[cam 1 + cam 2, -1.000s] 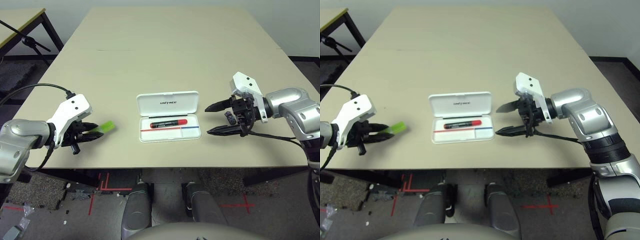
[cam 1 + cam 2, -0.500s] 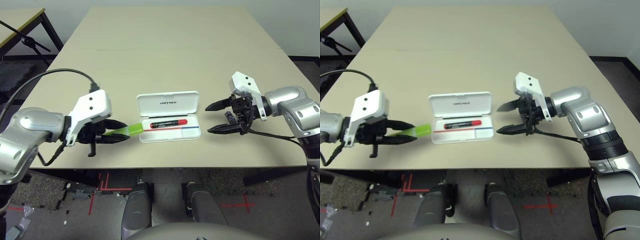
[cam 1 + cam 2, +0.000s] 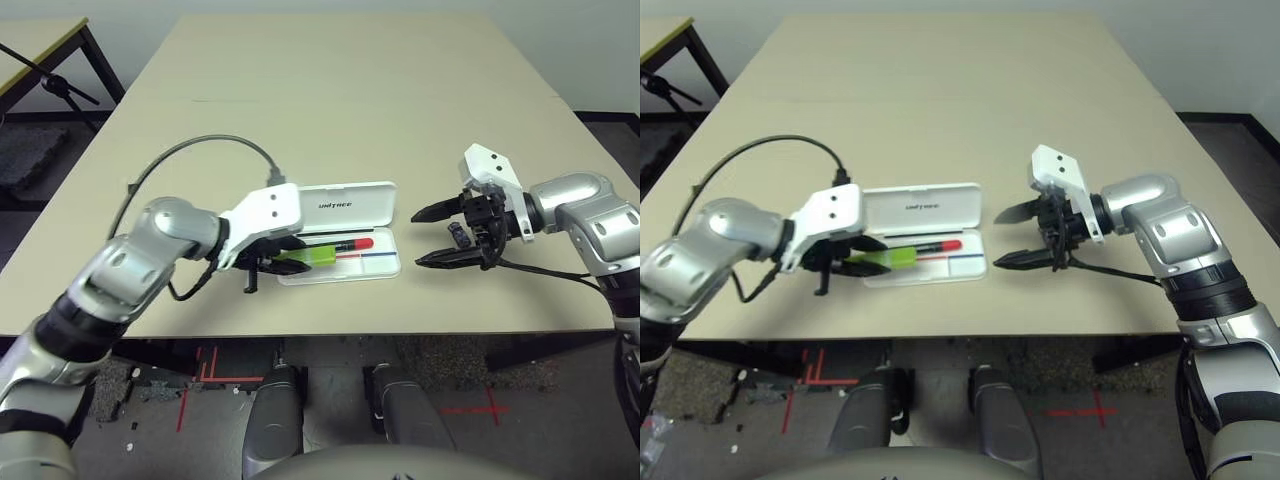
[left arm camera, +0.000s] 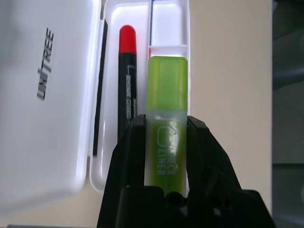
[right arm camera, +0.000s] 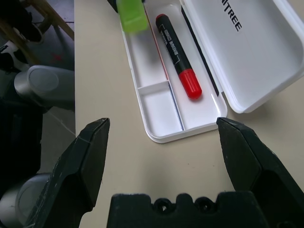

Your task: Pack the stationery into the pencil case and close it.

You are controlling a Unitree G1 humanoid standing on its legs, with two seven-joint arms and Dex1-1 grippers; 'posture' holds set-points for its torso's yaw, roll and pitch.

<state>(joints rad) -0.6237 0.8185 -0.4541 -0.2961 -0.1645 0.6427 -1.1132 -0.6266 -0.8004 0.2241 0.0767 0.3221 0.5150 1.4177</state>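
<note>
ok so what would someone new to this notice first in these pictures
Probably the lime-green highlighter, gripped between the left gripper's fingers over the near side of the open white pencil case. Next comes the marker with its bright red end, lying in the case's tray just behind the highlighter. On the robot's right, the right gripper stands wide open beside the case, a small dark block near it.
</note>
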